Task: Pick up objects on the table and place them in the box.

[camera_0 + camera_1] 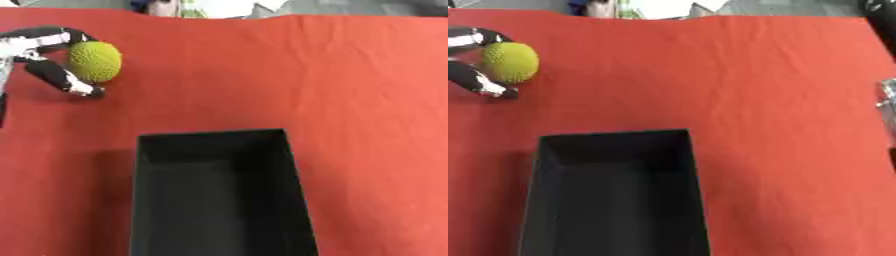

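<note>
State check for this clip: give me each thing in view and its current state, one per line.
Yellow-green bumpy ball: resting at the table's far left.
Left hand: fingers open round the ball.
Black box: open, nothing visible inside.
Red tablecloth: spread flat, lightly wrinkled.
Right hand: only a sliver at the right edge, state unclear.

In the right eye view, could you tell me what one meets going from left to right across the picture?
Left hand open round the yellow-green bumpy ball → black box on the red cloth → a silvery part of the right arm at the right edge.
</note>
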Controlling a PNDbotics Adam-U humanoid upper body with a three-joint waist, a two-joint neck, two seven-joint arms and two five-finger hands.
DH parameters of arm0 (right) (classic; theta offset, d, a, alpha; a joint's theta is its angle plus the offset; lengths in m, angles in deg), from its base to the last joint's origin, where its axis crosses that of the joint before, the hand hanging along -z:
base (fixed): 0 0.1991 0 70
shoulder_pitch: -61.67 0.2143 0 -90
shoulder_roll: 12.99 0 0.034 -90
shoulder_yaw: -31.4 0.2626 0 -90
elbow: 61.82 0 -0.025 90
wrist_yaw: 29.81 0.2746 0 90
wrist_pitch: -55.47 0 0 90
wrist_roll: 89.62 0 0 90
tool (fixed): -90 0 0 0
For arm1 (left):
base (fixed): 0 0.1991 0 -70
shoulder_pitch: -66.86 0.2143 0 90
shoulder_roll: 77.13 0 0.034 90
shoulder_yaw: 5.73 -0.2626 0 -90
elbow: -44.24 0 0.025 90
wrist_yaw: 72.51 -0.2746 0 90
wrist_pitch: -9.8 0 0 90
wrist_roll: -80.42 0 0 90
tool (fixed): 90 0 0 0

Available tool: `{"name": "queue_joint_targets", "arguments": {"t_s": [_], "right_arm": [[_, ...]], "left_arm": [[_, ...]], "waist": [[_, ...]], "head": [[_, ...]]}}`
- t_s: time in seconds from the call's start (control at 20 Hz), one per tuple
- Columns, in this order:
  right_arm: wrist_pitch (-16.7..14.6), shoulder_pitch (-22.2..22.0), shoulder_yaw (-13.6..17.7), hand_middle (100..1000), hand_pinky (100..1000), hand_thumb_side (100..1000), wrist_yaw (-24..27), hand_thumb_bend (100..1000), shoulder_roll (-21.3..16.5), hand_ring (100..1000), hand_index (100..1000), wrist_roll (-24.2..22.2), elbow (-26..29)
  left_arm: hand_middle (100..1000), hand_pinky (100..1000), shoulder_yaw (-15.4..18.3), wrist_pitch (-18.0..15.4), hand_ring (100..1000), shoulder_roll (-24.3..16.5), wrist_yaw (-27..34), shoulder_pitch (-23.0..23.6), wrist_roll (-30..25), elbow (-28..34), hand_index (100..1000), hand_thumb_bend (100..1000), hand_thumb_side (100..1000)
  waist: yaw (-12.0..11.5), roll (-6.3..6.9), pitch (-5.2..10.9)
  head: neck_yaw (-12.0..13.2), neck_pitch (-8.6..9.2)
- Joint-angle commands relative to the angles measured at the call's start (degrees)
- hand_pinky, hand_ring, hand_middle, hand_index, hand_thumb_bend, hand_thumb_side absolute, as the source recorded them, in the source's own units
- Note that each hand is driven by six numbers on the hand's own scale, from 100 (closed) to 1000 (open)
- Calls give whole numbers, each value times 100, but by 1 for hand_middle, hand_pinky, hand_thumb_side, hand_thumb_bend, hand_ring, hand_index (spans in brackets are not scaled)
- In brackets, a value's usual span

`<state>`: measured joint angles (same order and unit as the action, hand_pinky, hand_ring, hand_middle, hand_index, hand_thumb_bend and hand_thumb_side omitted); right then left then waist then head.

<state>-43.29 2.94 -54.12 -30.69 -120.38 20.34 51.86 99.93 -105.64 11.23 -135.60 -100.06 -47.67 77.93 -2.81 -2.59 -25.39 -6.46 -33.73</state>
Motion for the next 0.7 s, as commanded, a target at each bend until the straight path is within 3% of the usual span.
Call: {"name": "queue_joint_targets", "arguments": {"t_s": [0.05,0.15,0.2,0.3,0.6,0.7], "right_arm": [[21,57,17,607,726,483,32,100,-78,823,761,6,90],[26,47,17,606,726,485,37,100,-75,823,761,5,90],[29,38,17,605,726,488,40,100,-73,823,762,5,90],[39,16,19,604,726,492,44,100,-71,823,762,6,90],[65,-32,22,603,727,490,49,100,-61,824,761,2,90],[81,-56,19,602,727,492,48,100,-60,824,761,-3,90]], "left_arm": [[747,891,55,-1079,805,-142,-150,-66,-1026,135,864,565,100],[724,852,67,-955,773,-124,-183,-62,-770,183,843,518,100],[695,810,71,-898,736,-113,-188,-59,-632,192,813,393,110],[643,756,76,-781,680,-101,-143,-59,-342,197,758,251,124],[597,722,-16,-626,627,-84,45,-82,141,143,688,132,168],[582,710,-50,-591,611,-79,51,-87,164,114,668,144,169]], "waist": [[4,-7,132],[8,-10,135],[9,-10,137],[11,-6,141],[13,3,169],[18,2,184]], "head": [[16,6],[18,7],[19,3],[19,-11],[15,-62],[20,-72]]}}
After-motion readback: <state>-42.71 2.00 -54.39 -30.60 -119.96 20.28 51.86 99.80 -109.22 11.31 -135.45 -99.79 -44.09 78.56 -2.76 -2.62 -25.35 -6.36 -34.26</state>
